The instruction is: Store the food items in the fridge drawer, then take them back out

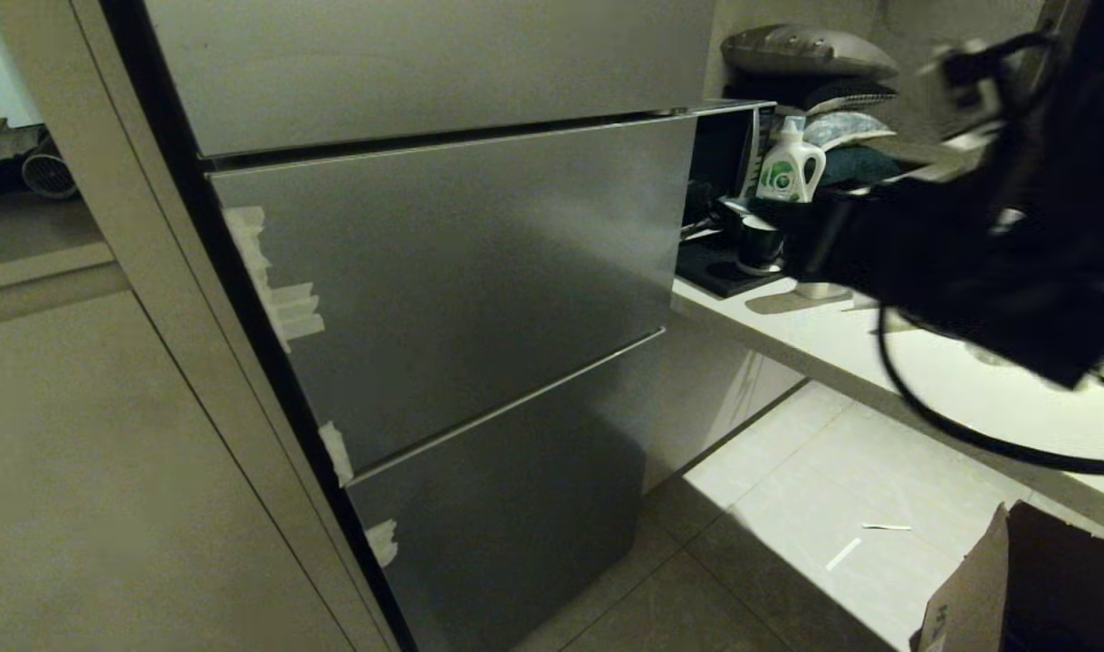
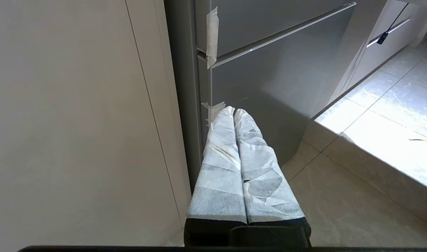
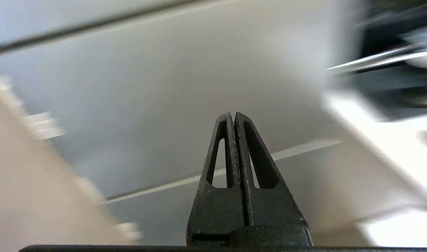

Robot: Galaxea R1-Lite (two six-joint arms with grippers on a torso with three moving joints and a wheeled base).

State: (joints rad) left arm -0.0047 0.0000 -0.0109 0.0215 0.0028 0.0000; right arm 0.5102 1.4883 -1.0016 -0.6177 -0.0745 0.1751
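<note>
The fridge front shows only shut grey steel panels (image 1: 461,272), with white tape scraps (image 1: 289,308) along their left edge. The fridge drawer and the food items are out of view. My right arm reaches in from the right, raised over the counter, and its gripper (image 1: 787,243) ends just right of the middle panel. In the right wrist view that gripper (image 3: 233,113) is shut and empty, pointing at the middle panel (image 3: 185,115). My left gripper (image 2: 233,110), its fingers (image 2: 220,168) wrapped in white, is shut and empty, low by the bottom panel's (image 2: 269,84) left corner.
A white counter (image 1: 968,380) runs along the right with a detergent bottle (image 1: 790,167) and a dark mug (image 1: 758,244) near the fridge. A cardboard box (image 1: 1013,589) stands on the tiled floor (image 1: 814,507) at the lower right. A beige cabinet panel (image 1: 108,471) flanks the fridge on the left.
</note>
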